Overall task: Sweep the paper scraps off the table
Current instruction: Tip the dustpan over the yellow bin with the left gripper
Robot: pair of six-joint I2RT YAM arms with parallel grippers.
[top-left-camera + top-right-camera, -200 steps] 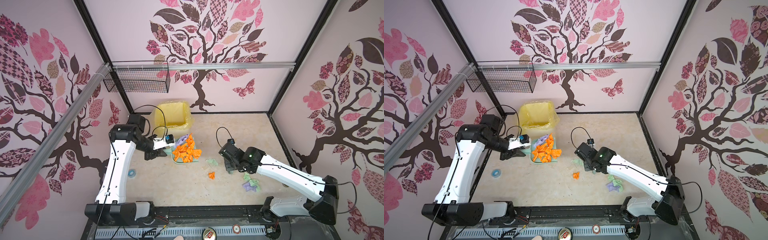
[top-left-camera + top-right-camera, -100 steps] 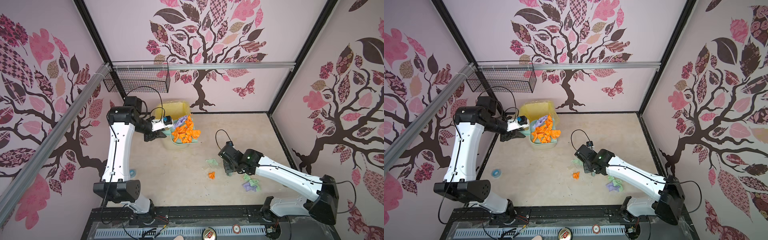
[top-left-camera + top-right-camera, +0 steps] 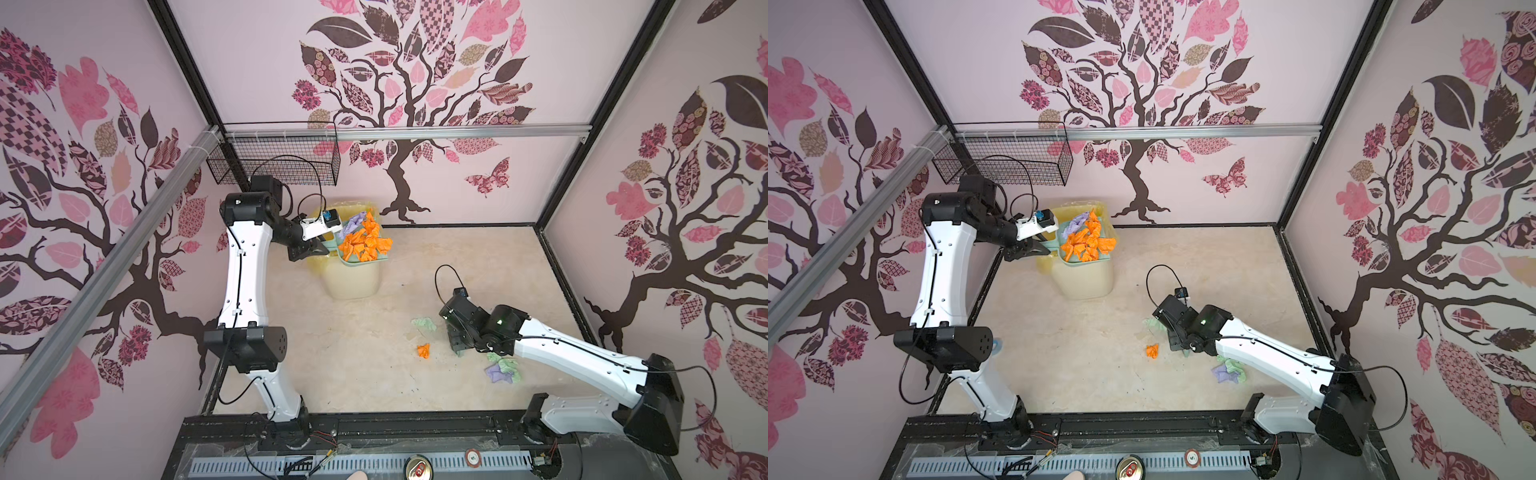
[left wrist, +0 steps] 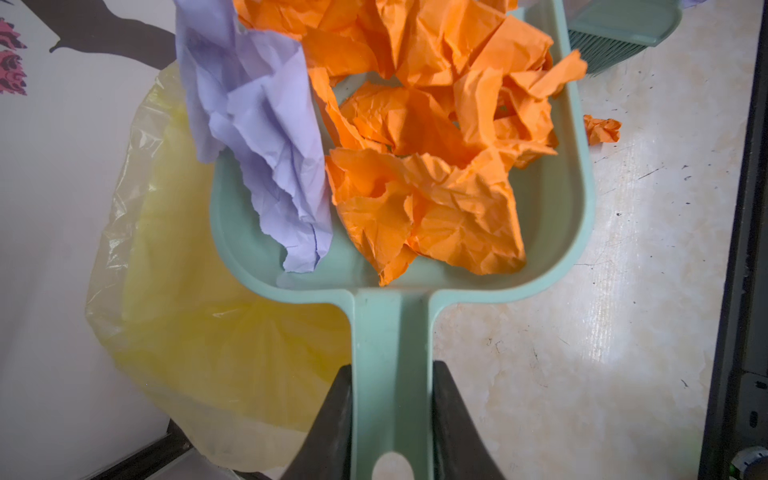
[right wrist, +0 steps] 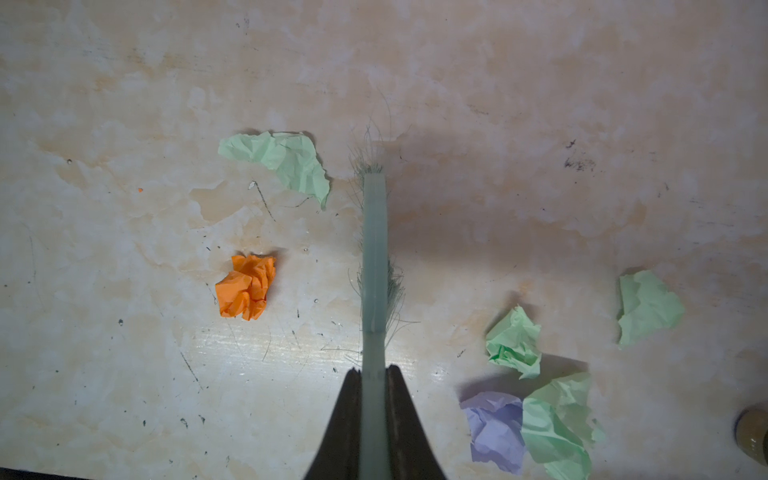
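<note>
The table (image 3: 353, 374) is a broad beige slab with a faint marble mottling and fine dark scuffs, framed in black. Near its far left corner stands a pale bin (image 3: 353, 286) fitted with a yellow liner (image 4: 187, 332). Above the bin's mouth the left gripper (image 4: 390, 378) holds a teal dustpan (image 4: 552, 216) clear of the table, its two dark fingers pressed against either side of the flat handle. In the left wrist view the pan hangs partly over the liner and partly over bare table.

Right of the table's middle the right gripper (image 5: 372, 374) is clamped tight on the thin spine of a teal brush (image 5: 374, 249), seen edge-on with stray bristles splaying out beside it. Whether the bristles touch the table I cannot tell.

The paper scraps (image 3: 363, 243) heaped in the pan are thin, sharply creased sheets with torn edges. Loosely crumpled orange sheets (image 4: 424, 208) fill most of it, and one lilac sheet (image 4: 266, 137) drapes over the rim on the liner's side.

More scraps lie loose on the table on both sides of the brush. On one side a flattish pale green piece (image 5: 282, 160) sits just beside the brush head, with a tight orange wad (image 5: 246, 286) a little apart from it. On the other side a lilac wad (image 5: 494, 428) touches a larger green wad (image 5: 557, 424), a smaller green ball (image 5: 515, 340) lies just beside them, and a last green scrap (image 5: 646, 305) rests farther off
</note>
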